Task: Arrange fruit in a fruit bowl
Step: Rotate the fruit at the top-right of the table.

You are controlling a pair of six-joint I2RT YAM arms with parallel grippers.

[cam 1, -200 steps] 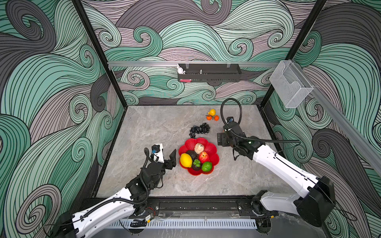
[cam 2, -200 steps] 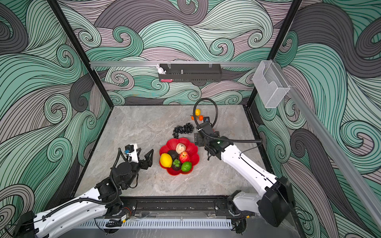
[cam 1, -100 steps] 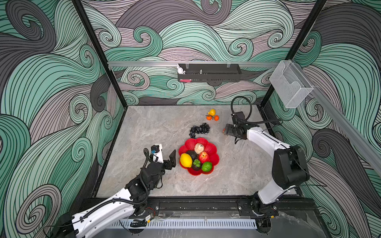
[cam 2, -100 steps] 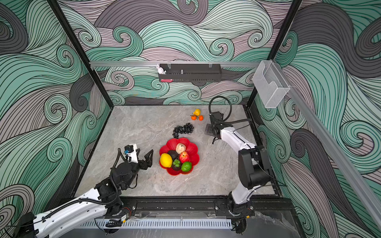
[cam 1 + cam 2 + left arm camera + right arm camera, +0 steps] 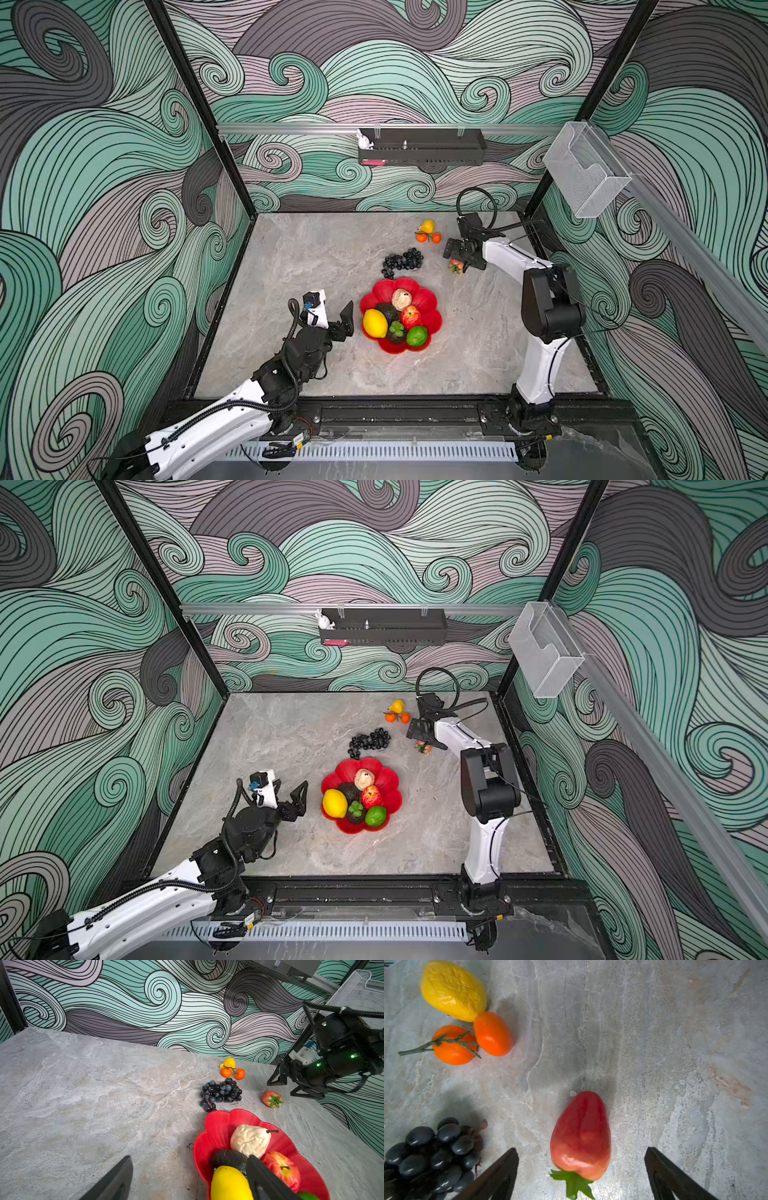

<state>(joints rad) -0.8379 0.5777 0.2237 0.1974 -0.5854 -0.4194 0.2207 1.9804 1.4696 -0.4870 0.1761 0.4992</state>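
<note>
The red scalloped fruit bowl (image 5: 432, 322) sits mid-table and holds a lemon (image 5: 375, 323), avocado (image 5: 385, 310), beige pear (image 5: 401, 299), apple (image 5: 410, 316), mangosteen (image 5: 396, 331) and lime (image 5: 417, 336). My left gripper (image 5: 334, 311) hovers open beside the bowl's left rim (image 5: 218, 1120), holding nothing. At the back right my right gripper (image 5: 581, 1149) is open and hangs over a red fruit with green leaves (image 5: 581, 1134), which lies on the table between the fingers without touching them. Black grapes (image 5: 402, 262), a second lemon (image 5: 427, 226) and two tangerines (image 5: 422, 237) lie loose nearby.
The enclosure's back wall and black corner post (image 5: 536, 199) stand close behind the right arm. A black shelf (image 5: 419, 147) and a clear wire bin (image 5: 586, 174) hang on the walls above the marble tabletop (image 5: 291, 257).
The right arm has swung from beside the bowl to the back right, and its gripper now hangs over the red fruit. The left arm has stayed put.
</note>
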